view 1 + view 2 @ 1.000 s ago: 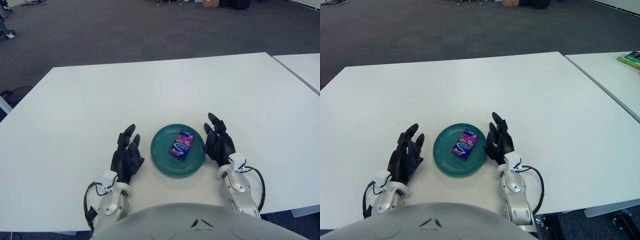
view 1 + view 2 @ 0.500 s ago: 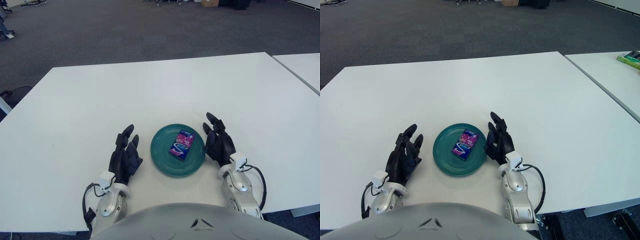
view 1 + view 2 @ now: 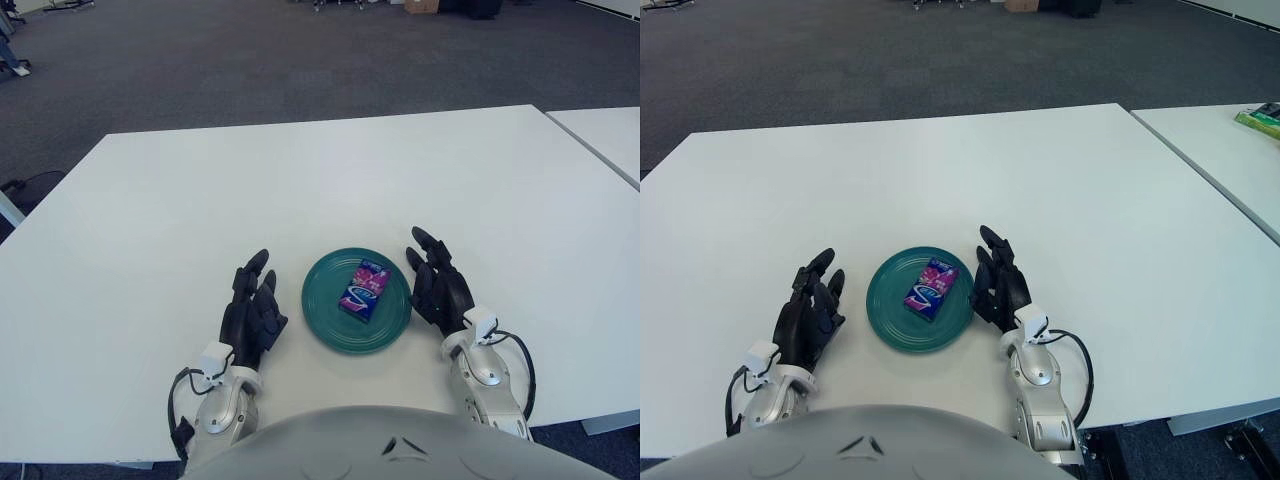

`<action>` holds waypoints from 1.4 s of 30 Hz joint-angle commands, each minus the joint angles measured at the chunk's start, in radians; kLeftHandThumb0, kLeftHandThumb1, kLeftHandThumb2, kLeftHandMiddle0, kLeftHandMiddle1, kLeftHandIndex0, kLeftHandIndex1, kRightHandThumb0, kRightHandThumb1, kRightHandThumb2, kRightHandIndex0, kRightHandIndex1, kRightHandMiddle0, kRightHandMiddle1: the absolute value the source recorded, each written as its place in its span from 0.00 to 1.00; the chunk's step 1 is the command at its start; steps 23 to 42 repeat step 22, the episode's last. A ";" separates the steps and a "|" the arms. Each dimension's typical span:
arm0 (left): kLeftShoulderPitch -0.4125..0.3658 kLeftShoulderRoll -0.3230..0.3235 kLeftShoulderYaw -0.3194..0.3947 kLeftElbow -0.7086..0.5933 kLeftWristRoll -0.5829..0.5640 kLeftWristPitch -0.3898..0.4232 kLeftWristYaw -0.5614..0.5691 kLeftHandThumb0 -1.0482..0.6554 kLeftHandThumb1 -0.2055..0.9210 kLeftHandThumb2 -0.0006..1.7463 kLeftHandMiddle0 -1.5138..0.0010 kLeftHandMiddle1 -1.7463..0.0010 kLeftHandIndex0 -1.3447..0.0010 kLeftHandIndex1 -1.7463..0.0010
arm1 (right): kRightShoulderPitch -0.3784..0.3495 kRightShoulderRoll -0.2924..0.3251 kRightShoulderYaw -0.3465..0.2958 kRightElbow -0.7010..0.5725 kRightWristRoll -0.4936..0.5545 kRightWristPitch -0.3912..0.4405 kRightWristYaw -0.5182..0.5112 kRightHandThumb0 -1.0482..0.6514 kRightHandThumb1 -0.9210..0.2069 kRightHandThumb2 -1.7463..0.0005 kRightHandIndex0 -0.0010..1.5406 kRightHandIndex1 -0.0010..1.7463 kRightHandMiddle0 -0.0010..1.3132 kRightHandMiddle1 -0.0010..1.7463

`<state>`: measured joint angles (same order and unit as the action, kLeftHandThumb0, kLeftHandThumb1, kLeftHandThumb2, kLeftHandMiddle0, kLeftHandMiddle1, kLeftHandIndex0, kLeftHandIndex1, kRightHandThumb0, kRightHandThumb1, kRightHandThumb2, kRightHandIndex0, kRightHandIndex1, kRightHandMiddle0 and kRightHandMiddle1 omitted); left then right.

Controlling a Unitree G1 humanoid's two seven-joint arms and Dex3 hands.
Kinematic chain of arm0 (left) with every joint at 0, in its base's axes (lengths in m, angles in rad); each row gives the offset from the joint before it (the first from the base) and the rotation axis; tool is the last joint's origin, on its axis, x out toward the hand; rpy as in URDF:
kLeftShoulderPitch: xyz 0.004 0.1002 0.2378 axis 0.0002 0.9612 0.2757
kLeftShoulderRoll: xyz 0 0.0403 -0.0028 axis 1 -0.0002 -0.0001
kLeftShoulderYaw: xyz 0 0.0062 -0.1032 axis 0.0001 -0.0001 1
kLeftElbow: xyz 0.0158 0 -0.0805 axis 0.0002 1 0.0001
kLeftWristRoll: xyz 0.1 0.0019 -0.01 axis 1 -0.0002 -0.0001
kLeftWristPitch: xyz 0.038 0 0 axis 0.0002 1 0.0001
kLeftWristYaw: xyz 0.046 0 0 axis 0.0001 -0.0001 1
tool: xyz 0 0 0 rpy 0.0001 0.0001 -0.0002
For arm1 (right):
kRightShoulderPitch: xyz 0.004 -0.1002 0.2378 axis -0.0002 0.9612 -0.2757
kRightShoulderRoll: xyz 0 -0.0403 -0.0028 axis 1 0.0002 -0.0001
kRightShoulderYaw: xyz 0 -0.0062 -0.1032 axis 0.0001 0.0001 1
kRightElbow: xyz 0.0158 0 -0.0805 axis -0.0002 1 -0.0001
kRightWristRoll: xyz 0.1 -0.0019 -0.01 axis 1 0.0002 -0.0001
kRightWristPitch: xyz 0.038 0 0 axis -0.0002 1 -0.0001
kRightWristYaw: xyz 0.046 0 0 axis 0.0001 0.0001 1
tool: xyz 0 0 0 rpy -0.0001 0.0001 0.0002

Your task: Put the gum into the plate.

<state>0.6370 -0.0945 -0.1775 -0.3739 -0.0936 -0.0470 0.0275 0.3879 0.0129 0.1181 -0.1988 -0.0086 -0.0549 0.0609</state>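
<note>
Resting in your teal plate (image 3: 325, 318), the gum pack (image 3: 363, 289) stayed put; right hand (image 3: 438, 288) and left hand (image 3: 252, 312) barely shifted, open-fingered, empty — task apparently done.

The white counter (image 3: 330, 170) lies bare from 9 o'clock round through 12 to 3, so a hand could sweep there with nothing in the way. The only obstacles sit near the 6 o'clock edge: the plate (image 3: 322, 308) with the gum (image 3: 363, 289) lying flat on it, a low bump. The left hand (image 3: 253, 315) shows at the plate's 9 o'clock, a narrow strip of counter between them; the right hand (image 3: 438, 290) is just beside the rim at 3 o'clock, fingers loosely spread. Above the plate the way down is clear. At 2 o'clock a gap parts the counter from a second counter (image 3: 1230, 150).
</note>
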 commanded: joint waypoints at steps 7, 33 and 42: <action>0.006 -0.001 -0.016 -0.040 0.023 0.037 0.020 0.09 1.00 0.56 0.81 1.00 1.00 0.65 | 0.021 -0.003 -0.011 0.015 0.010 0.040 -0.003 0.17 0.00 0.44 0.15 0.01 0.00 0.23; 0.008 -0.001 -0.038 -0.058 0.046 0.046 0.030 0.09 1.00 0.57 0.82 1.00 1.00 0.68 | 0.021 -0.009 -0.016 0.028 -0.011 0.010 -0.013 0.17 0.00 0.44 0.18 0.01 0.00 0.26; 0.008 -0.001 -0.038 -0.058 0.046 0.046 0.030 0.09 1.00 0.57 0.82 1.00 1.00 0.68 | 0.021 -0.009 -0.016 0.028 -0.011 0.010 -0.013 0.17 0.00 0.44 0.18 0.01 0.00 0.26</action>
